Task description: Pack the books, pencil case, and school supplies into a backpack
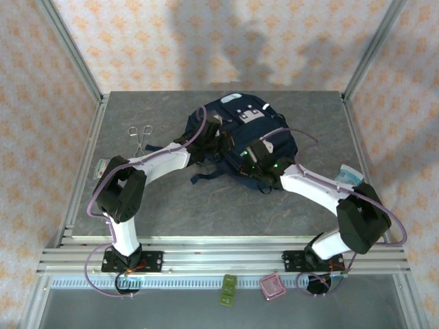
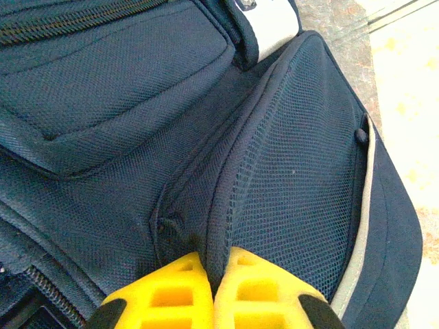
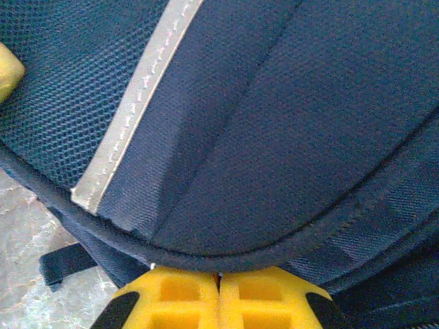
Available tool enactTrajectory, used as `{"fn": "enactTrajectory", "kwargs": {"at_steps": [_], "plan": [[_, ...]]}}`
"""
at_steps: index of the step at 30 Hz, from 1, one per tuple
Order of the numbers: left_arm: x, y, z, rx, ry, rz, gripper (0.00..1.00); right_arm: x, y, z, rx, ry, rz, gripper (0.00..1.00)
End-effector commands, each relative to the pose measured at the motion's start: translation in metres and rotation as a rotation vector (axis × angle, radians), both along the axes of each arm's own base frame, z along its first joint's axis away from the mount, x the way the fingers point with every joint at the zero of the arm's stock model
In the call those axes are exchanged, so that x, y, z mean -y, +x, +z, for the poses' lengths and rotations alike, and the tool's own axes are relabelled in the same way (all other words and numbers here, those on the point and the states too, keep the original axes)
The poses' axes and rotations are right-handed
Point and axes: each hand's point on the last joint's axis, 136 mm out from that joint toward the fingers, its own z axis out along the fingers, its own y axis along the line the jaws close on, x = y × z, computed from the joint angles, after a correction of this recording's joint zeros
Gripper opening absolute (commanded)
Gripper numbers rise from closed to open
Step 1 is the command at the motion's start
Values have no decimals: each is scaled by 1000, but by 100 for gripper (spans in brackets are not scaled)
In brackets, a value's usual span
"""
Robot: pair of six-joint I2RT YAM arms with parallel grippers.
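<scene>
Firmly, left fingers pinch backpack; right fingers closed

No legible text, marks on the backpack too small to read

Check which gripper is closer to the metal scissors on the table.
Left. The left gripper is shut on the left side of the backpack, the side toward the scissors. The right gripper is at the bag's near edge, farther right.
</scene>
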Motion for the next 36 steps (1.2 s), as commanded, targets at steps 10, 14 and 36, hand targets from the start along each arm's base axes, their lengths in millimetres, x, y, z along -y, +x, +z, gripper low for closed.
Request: {"fn": "enactTrajectory", "kwargs": {"at_steps": [10,14,36], "plan": [[-32,12,21,81,68,58,0,101,-1,-6,6,-334,-142,7],[-29,13,20,77,59,51,0,97,7,-2,35,-333,-115,0],[-43,71,60,245,196,40,9,-100,-24,11,81,169,492,0]]}}
